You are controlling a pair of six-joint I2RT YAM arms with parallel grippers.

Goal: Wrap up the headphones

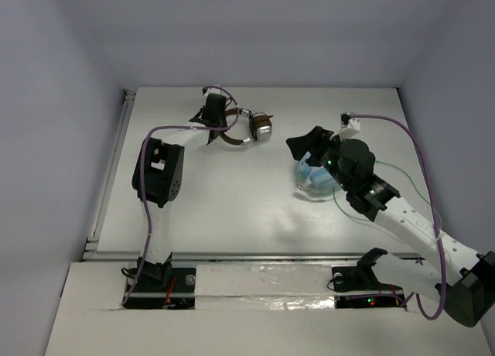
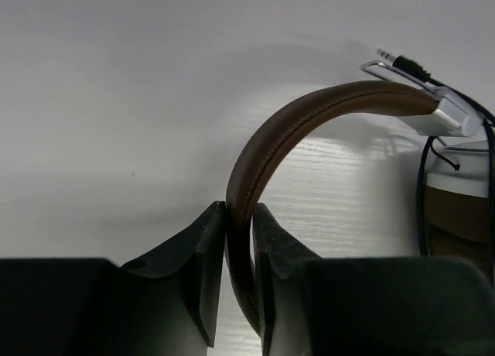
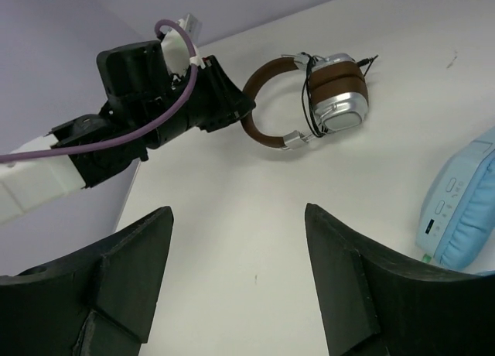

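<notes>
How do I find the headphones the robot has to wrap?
Look at the far side of the white table, by the left gripper. The headphones there have a brown headband and shiny silver cups. The other pair, near the right arm, is light blue.

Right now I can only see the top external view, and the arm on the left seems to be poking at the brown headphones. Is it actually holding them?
Observer: Yes. In the left wrist view the left fingers pinch the brown headband of the headphones between them.
Operator: And the other arm, is it carrying anything?
Observer: No. Its own camera shows the right fingers spread wide, with only bare table between them.
Operator: Where does the thin black cable end?
Observer: The left wrist view shows its metal plug sticking out past the silver end of the headband, plugged into nothing.
</notes>
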